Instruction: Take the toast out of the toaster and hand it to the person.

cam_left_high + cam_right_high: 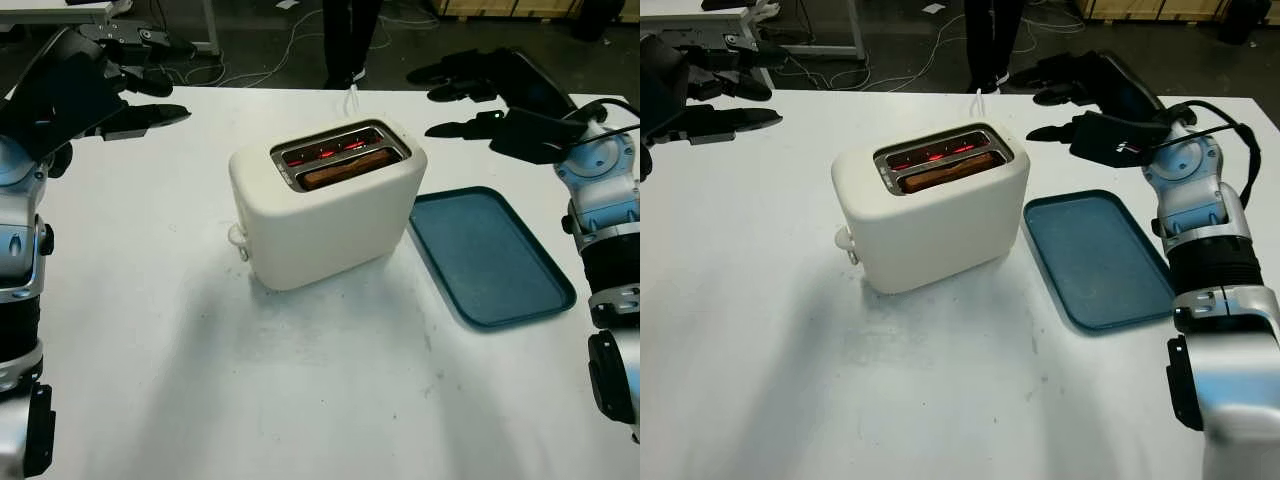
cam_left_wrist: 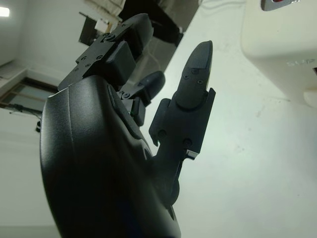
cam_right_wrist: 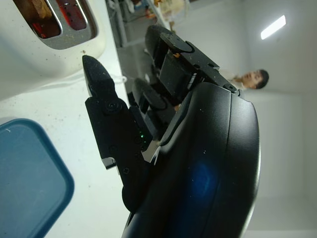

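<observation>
Toast (image 1: 343,168) seated in near slot of toaster (image 1: 325,205), frame centre, top edge just showing; elements in far slot glowing red. Toaster upright on white bench (image 1: 300,400), lever knob at its lower left. Blue tray (image 1: 490,255) flat on bench just right of toaster. Left hand (image 1: 120,85) raised at upper left, open, holding nothing. Right hand (image 1: 1090,95) raised at upper right, open, holding nothing. Person's legs (image 1: 345,40) at top centre beyond bench.
</observation>
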